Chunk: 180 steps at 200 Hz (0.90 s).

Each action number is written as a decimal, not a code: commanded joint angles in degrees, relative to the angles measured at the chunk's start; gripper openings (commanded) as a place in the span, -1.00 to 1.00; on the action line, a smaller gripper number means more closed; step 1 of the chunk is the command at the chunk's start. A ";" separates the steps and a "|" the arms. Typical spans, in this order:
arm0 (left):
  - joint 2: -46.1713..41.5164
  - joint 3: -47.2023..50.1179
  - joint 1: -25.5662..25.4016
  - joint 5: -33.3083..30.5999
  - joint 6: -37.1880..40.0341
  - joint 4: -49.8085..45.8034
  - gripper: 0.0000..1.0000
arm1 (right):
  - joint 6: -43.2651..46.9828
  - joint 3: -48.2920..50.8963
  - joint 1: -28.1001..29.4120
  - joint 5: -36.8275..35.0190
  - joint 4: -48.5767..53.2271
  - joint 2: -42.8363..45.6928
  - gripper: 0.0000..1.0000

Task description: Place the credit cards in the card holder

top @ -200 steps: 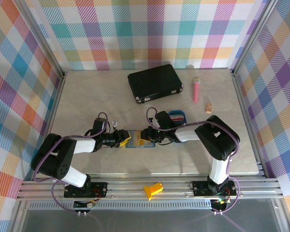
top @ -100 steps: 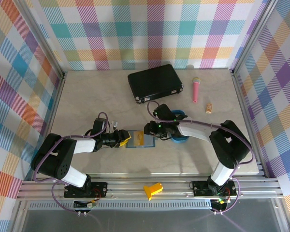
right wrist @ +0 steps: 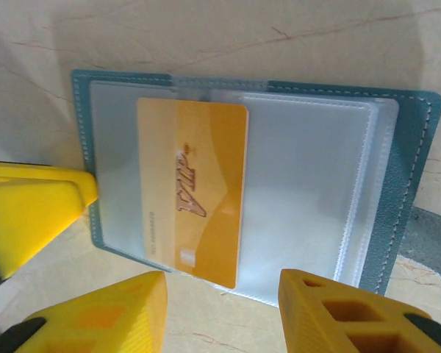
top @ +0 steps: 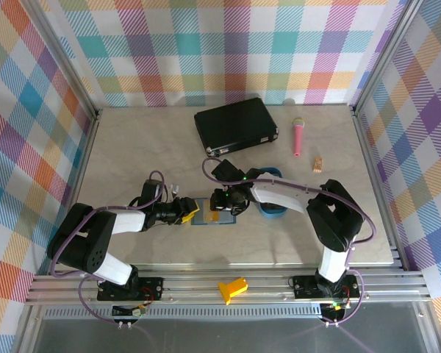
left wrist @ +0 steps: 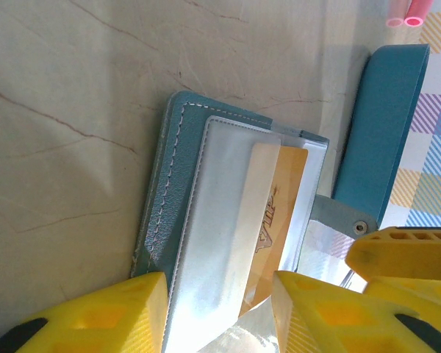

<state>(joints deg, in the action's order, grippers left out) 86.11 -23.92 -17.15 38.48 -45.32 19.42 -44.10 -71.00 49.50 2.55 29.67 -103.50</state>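
Right fingers (right wrist: 95, 316), yellow, sit at the bottom of the right wrist frame, spread apart with nothing between them. Just past their tips, the orange-yellow plastic VIP credit card (right wrist: 195, 191) lies left of centre on the unfolded teal-blue folding card holder (right wrist: 316, 184). The card's long axis runs bottom to top, in line with the gap. Its lower short end is about flush with the holder's edge toward these fingers. Likely next move is to nudge that end up the frame into the clear pocket. Left fingers (left wrist: 88, 312), at the bottom of the left wrist frame, are spread apart at the card holder's edge, off to the card's side, so the right arm is better placed. The card holder lies flat on the beige marbled surface (right wrist: 206, 29).
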 commanded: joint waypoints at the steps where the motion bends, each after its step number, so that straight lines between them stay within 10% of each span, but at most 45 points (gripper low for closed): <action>1: 1.37 -0.51 -1.75 -1.72 2.32 -0.64 -0.16 | -0.47 -2.09 0.39 0.38 2.58 -1.62 -0.11; 180: 0.29 -0.21 -1.75 -2.16 3.49 -2.24 -0.14 | -0.22 -10.24 2.11 0.44 7.02 -9.41 -0.13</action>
<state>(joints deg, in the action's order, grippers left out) 85.43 -24.16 -17.61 37.85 -43.38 18.13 -44.10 -79.70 51.09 3.46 34.39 -112.07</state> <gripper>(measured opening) 0.429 0.436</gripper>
